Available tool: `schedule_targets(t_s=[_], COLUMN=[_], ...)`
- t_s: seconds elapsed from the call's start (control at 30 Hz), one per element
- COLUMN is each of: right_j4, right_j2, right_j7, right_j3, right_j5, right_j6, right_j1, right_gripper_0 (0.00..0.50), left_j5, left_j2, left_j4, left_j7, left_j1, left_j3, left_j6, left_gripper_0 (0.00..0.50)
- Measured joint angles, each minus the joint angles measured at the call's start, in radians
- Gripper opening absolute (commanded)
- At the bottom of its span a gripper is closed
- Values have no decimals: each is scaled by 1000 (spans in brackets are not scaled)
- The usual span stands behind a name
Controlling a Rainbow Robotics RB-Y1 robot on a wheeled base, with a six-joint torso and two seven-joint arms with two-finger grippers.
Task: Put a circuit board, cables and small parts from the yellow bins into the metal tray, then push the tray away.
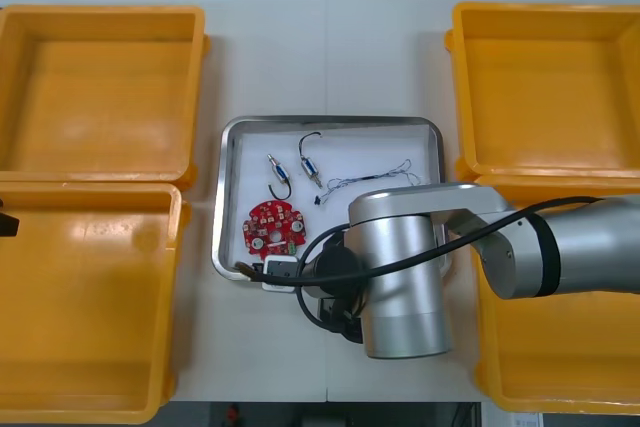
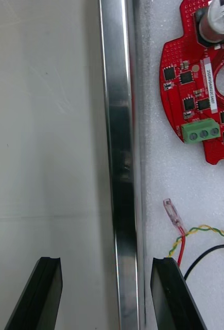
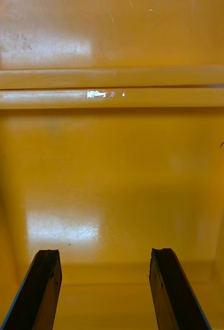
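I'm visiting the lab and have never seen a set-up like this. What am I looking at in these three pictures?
This is a two-armed robot at a light table. The wide picture looks down from above the arms; each tall one comes from a wrist camera, with that arm's two black fingers rising from below. Four yellow plastic bins flank a shiny metal tray. In it lie a round red circuit board, two small metal parts, a thin twisted cable and a red and yellow cable. The right gripper stands open astride the tray's near rim, holding nothing. The left gripper hangs open over a yellow bin, also empty.
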Motion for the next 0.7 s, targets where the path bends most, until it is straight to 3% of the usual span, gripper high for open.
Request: schedule_targets(t_s=[0.43,0.5,0.57,0.63,0.7], right_j4=[78,82,83,84,84], right_j2=[50,53,54,54,54], right_j7=[0,0,0,0,0], right_j3=[22,22,22,22,22], right_j5=[44,45,46,49,52], right_j6=[-31,-31,-31,-32,-32], right_j1=[0,0,0,0,0], right_gripper_0=[488,193,42,0,0], left_j5=[35,35,35,35,35], left_j2=[1,1,1,1,1], left_j4=[0,0,0,0,0], left_j7=[0,0,0,0,0], left_j1=[0,0,0,0,0], left_j3=[0,0,0,0,0], left_j6=[2,2,2,2,3], left_gripper_0=[500,500,500,500,500])
